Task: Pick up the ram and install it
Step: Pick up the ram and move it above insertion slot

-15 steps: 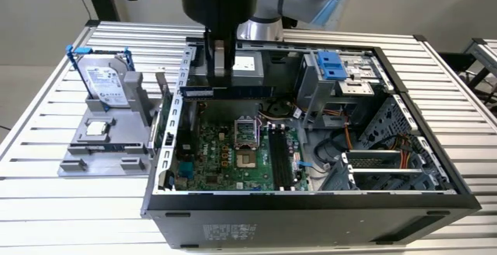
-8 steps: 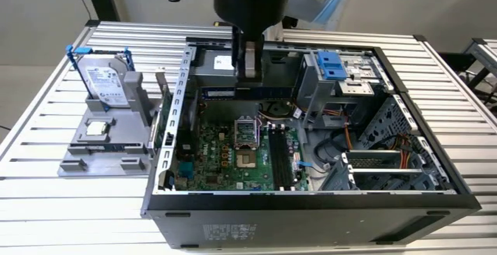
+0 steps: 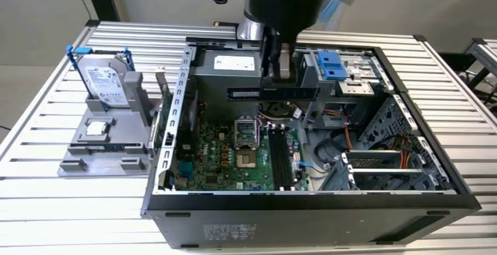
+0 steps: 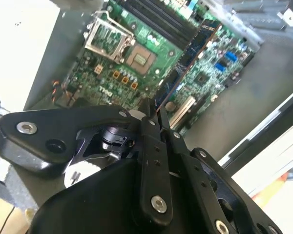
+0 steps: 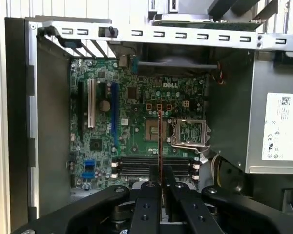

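While I hang over the open computer case [image 3: 311,214], my pincer [image 3: 278,82] is clamped on the ram [image 3: 248,94], holding it level in the air above the motherboard [image 3: 217,156], clear of the black memory slots [image 3: 281,156] below.

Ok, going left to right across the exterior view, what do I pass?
Hard drive → case wall → ram, clamped in the gripper → drive cage.
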Motion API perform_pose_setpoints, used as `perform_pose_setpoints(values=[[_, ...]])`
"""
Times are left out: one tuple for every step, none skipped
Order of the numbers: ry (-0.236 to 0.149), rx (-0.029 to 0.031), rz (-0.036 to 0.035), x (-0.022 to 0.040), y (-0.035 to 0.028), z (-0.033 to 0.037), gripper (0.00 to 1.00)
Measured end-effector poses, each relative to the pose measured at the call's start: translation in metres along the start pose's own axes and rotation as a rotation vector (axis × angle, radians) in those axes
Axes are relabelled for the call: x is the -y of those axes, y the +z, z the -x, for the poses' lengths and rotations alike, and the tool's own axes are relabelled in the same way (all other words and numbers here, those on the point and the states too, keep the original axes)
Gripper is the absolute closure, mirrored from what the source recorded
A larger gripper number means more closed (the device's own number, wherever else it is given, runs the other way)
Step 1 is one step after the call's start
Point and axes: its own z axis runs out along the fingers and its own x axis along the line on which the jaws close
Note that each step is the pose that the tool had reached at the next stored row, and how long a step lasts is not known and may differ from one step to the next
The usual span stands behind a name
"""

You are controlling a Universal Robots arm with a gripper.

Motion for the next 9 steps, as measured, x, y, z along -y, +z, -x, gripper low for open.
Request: perform_pose_setpoints(values=[[0.000,0.0000,0.0000,0.0045,0.0000,0.0002,1.00],[0.000,0.0001,0.0000,0.0092,0.0001,0.0005,1.00],[0.000,0.0001,0.0000,0.0135,0.0002,0.0008,1.00],[0.000,0.0001,0.0000,0.0183,0.0004,0.0014,1.00],[0.000,0.0001,-0.0001,0.0228,0.0006,0.0024,1.00],[0.000,0.0002,0.0000,0.0271,0.0009,0.0038,1.00],[0.000,0.0001,0.0000,0.0308,0.0011,0.0054,1.00],[0.000,0.0001,0.0000,0.0345,0.0015,0.0071,1.00],[0.000,0.0001,0.0000,0.0378,0.0019,0.0089,1.00]])
